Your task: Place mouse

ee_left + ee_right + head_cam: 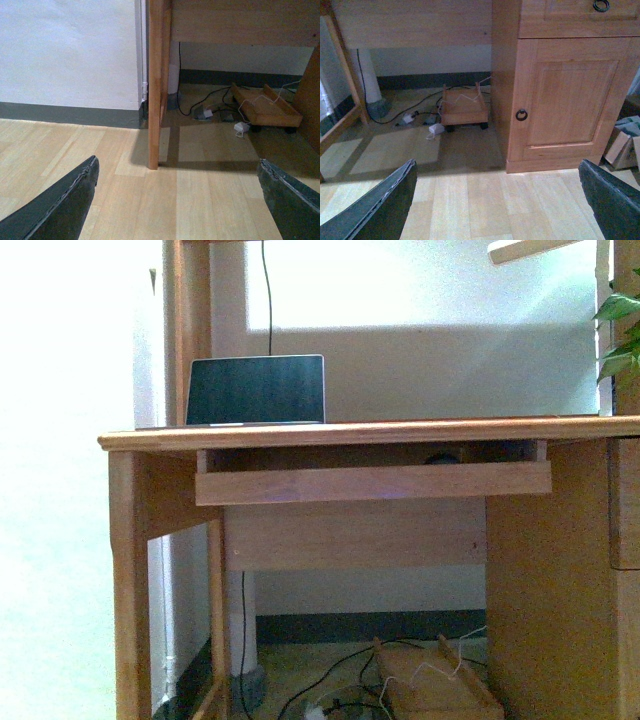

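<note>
On the pull-out shelf (pixel 372 483) under the desk top, the front view shows the mouse (pixel 441 457) as a small dark dome, lower right of the laptop (pixel 256 389). Left wrist view: the left gripper (pixel 177 161) is spread wide above the floor. Right wrist view: the right gripper (pixel 497 162) is equally wide, facing a cabinet door (pixel 567 100).

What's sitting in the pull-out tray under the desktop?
Only a dark domed top, apparently the mouse, peeks over the tray's front board, towards its right end. The board hides the rest of the tray's inside.
</note>
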